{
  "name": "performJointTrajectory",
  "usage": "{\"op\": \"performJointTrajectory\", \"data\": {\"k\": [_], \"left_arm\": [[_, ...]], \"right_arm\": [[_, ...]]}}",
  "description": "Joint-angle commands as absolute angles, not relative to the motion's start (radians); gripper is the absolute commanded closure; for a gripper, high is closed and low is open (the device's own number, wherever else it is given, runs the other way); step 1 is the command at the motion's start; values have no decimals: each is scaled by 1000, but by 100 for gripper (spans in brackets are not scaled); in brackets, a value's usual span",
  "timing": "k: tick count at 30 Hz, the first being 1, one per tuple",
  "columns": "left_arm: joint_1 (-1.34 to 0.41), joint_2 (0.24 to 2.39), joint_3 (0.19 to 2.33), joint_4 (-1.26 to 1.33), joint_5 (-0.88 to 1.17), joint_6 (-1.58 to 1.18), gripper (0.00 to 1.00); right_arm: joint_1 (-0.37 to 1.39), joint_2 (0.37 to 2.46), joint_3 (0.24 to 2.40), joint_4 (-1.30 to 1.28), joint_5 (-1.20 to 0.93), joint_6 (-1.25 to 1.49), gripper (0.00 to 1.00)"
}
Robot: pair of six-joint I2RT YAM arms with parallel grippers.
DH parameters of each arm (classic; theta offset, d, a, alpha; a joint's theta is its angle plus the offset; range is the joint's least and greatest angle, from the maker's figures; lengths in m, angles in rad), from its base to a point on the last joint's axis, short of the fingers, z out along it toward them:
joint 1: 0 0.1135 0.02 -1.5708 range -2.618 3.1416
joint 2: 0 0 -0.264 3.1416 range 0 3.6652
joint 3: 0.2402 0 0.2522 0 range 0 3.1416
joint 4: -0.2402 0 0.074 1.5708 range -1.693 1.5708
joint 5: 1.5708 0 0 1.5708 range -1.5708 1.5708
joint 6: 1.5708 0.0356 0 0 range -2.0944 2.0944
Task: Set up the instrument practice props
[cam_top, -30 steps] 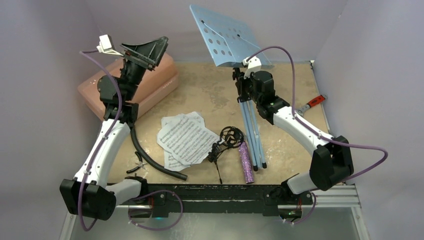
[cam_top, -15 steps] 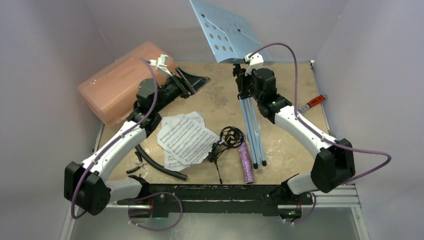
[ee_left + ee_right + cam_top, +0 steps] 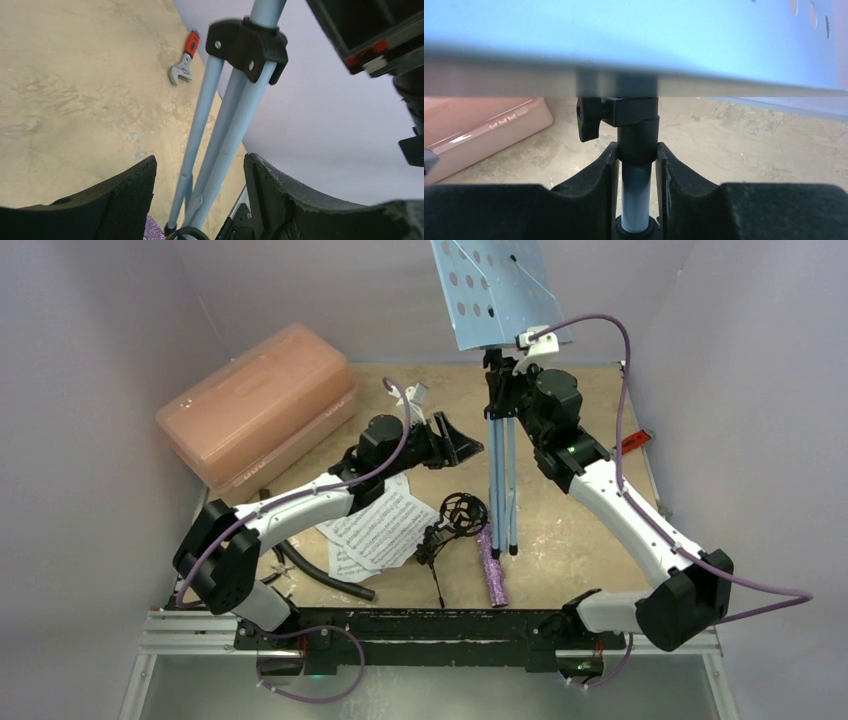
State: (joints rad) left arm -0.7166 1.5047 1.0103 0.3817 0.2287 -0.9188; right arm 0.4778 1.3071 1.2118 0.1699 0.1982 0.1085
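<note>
Your left arm [image 3: 300,502] and right arm [image 3: 622,508] share one build: smooth white shells between chunky black joint housings, with big rounded black shoulders, both bolted to a black rail [image 3: 420,625]. A thin purple cable [image 3: 617,360] trails along each arm to a small white camera [image 3: 535,348] block at the wrist. Your left pincer [image 3: 200,165] and right pincer [image 3: 636,150] both carry two thick matte-black fingers [image 3: 589,200] with curved inner faces, and the left ones show a fine mesh texture.

left arm [image 3: 300,505]: stretched low toward centre | left hand [image 3: 458,443]: fingers apart | right arm [image 3: 625,505]: raised | right hand [image 3: 503,390]: clamped tight
</note>
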Motion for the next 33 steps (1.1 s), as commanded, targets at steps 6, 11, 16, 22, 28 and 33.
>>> {"op": "performJointTrajectory", "data": {"k": [6, 11, 16, 22, 28, 33], "left_arm": [[-807, 1579, 1132, 493, 187, -870, 38], [-829, 1609, 1152, 460, 152, -837, 49], [-835, 1638, 1171, 456, 144, -814, 68], [-841, 1670, 1202, 470, 172, -789, 91], [-840, 1655, 1214, 461, 180, -747, 100], [-840, 1646, 1226, 441, 179, -677, 100]], "right_arm": [[482, 1198, 1357, 464, 232, 131, 100], [482, 1191, 1368, 455, 224, 133, 100], [482, 1179, 1377, 447, 224, 131, 100], [482, 1173, 1398, 434, 218, 129, 100], [482, 1163, 1423, 435, 188, 126, 100], [482, 1141, 1430, 495, 163, 140, 100]]}}
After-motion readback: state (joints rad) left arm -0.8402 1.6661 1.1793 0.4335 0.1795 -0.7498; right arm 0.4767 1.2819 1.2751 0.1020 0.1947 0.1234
